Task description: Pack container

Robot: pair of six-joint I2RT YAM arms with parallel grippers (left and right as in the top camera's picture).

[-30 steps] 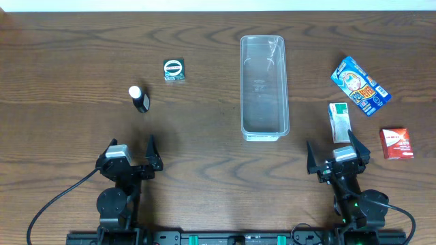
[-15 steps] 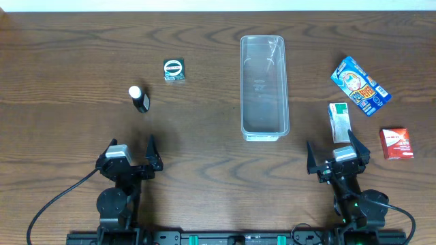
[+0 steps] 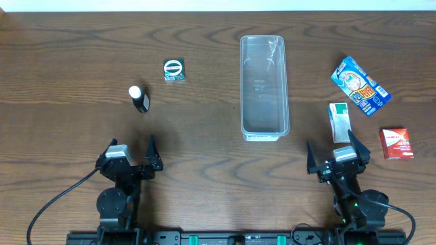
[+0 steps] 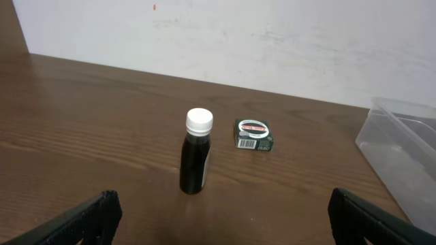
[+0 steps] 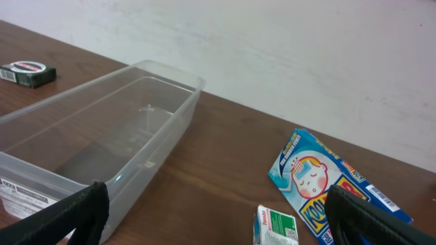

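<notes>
**Near the front edge of the table [image 3: 68, 54]: left tool [image 3: 130, 150] and right tool [image 3: 332, 150] both spread**

Low by the arms' side of the table, each tool has its jaws wide apart and grips nothing. Beyond the left tool, a black bottle [image 3: 139, 99] with a white cap stands upright. Farther back, a small green box [image 3: 174, 70] lies flat, apart from the bottle. Just ahead of the right tool lies a green-and-white box [image 3: 339, 121], with a red box [image 3: 396, 143] to its right and a blue packet [image 3: 360, 85] farther back. The container [image 3: 264, 102] sits empty between these two groups, toward the far side of the table. Its long side runs away from the arms, and it is well apart from both tools.
</notes>
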